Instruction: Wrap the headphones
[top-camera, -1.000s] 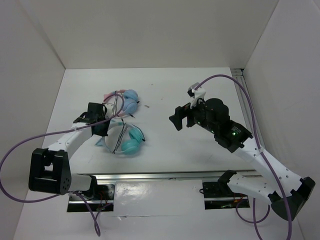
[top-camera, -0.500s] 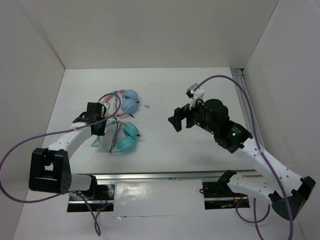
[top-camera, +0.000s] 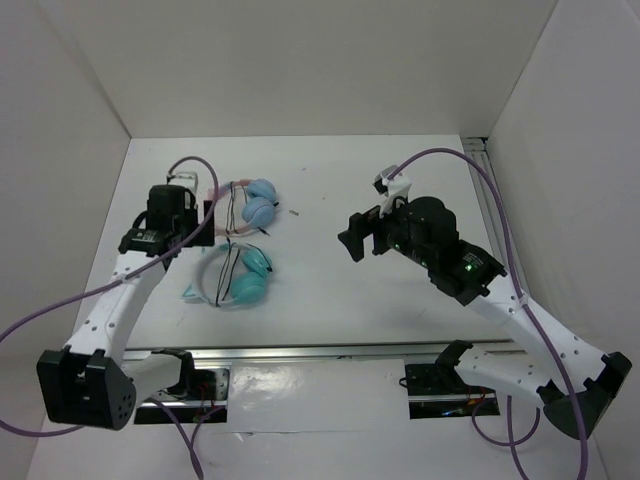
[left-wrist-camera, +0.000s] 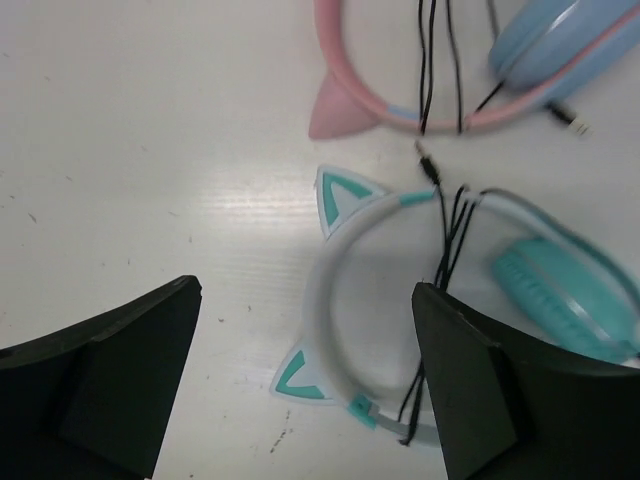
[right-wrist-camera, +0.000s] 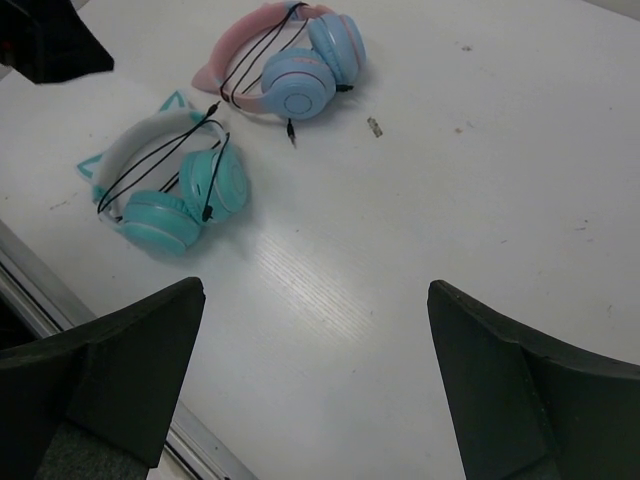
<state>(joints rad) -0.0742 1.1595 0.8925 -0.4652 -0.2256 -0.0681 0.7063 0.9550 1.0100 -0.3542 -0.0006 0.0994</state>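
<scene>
A white table (top-camera: 340, 290) fills the floor of a plain white booth, with bare white walls rising from its left, far and right edges. A metal rail (top-camera: 300, 352) runs along the near edge, and another strip of rail (top-camera: 481, 165) lies at the far right corner. The tabletop is matte, with a few faint scuffs and specks. The headphones (top-camera: 240, 275) lie flat on the left half of the table, nearer the near edge. The white headband with its teal cat ears points toward the left edge, and the two teal cups sit side by side toward the middle. Their thin black cable (left-wrist-camera: 447, 245) crosses the band in several strands, and its plug tip rests on the bare table. Just beyond them, toward the far edge, lies a pink-banded pair (top-camera: 245, 200) with light-blue cups. A tiny scrap (right-wrist-camera: 374, 127) sits to the right of that pair. The left gripper (left-wrist-camera: 305, 288) hovers above the left part of the table, its fingers spread wide and holding nothing. The right gripper (right-wrist-camera: 316, 290) hangs over the middle of the table, well apart from both pairs, with its jaws likewise wide apart and empty.
</scene>
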